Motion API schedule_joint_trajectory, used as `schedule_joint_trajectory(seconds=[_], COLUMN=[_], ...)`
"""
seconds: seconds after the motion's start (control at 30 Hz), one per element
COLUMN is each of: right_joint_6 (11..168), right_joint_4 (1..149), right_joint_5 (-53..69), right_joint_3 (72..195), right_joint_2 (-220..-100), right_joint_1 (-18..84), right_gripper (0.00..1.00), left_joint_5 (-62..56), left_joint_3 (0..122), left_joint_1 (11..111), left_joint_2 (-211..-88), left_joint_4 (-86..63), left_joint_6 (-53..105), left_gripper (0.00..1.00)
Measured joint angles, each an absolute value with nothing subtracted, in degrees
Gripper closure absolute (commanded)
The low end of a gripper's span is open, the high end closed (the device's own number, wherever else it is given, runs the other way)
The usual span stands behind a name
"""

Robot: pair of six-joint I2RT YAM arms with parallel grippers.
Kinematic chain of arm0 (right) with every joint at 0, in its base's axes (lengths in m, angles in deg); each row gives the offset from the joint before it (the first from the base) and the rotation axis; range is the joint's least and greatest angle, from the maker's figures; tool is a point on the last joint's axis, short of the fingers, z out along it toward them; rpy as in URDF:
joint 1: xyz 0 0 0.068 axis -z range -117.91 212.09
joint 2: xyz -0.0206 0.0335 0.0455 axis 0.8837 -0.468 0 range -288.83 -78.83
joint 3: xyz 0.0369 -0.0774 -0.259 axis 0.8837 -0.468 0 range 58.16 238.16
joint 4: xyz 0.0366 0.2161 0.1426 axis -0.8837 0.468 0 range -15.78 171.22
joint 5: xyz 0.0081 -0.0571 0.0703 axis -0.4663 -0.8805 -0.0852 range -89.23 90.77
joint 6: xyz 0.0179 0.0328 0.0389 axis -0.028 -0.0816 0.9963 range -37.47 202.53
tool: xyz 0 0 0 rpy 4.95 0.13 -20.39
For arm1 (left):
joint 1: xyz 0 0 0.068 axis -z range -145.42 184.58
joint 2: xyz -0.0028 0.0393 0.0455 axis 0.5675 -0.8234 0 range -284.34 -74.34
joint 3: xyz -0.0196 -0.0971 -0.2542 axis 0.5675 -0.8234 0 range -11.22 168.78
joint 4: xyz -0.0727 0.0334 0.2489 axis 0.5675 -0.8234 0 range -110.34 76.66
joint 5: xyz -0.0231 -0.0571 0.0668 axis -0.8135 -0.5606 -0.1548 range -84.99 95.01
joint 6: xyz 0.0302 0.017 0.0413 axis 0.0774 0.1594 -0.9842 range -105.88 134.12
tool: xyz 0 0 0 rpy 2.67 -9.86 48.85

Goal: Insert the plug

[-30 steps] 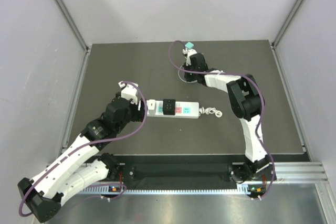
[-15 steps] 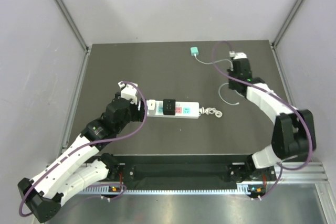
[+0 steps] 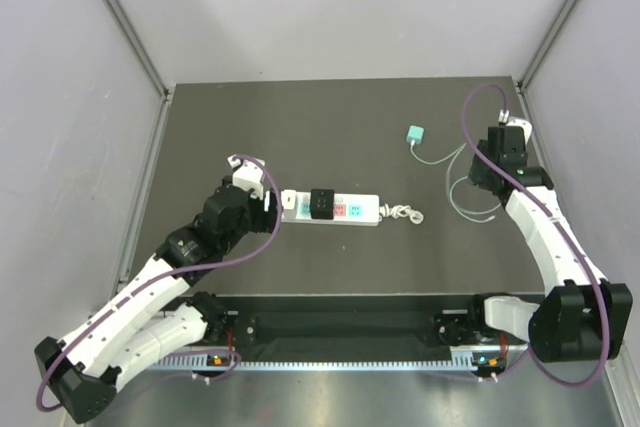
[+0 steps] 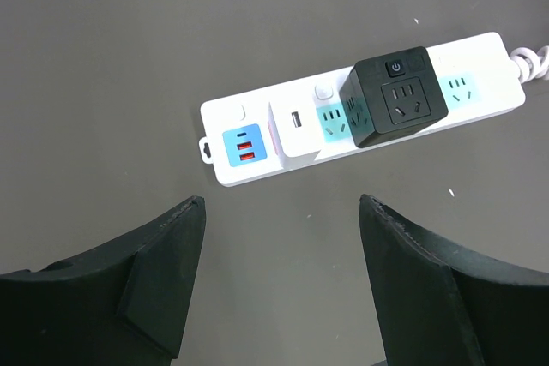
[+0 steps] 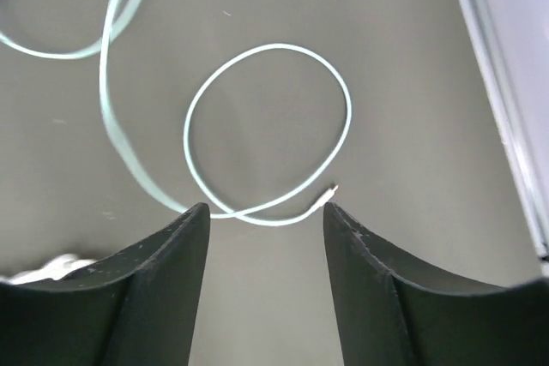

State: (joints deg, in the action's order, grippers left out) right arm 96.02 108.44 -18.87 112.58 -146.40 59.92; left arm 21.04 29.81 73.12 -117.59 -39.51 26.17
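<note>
Plug (image 3: 415, 134) on dark table (image 3: 250, 127), pale walls (image 3: 350, 7)

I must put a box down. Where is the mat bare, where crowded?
Bare: far left, behind the power strip; also between it and the near edge. Crowded: right side, around teal plug, looped cable, right gripper.

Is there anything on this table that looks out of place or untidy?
Yes. The small teal plug lies loose on the dark mat, apart from the white power strip. Its thin pale cable sprawls in loops before the open right gripper.
</note>
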Motion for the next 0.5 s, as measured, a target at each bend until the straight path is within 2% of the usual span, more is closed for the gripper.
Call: schedule_joint_trajectory(seconds=[0.13, 0.27, 0.5], right_joint_6=[99.3, 102.7, 104.2], right_joint_4=[108.5, 107.0, 97.3], right_joint_5=[-17.1, -17.0, -17.6], right_joint_3=[114.6, 117.5, 120.6], right_joint_2=[-146.1, -147.8, -158.6], right_joint_1=[57.4, 52.1, 44.8], right_gripper=[0.35, 0.33, 0.27], left_joint_5=[21.4, 21.9, 23.0], left_joint_3=[29.8, 29.8, 29.8], left_joint_1=[73.1, 73.1, 73.1], left_joint_2=[-116.8, -116.1, -115.8], left_joint_4=[-39.6, -39.6, -39.8], left_joint_6=[26.2, 26.2, 26.2], left_gripper=[0.22, 0.22, 0.22])
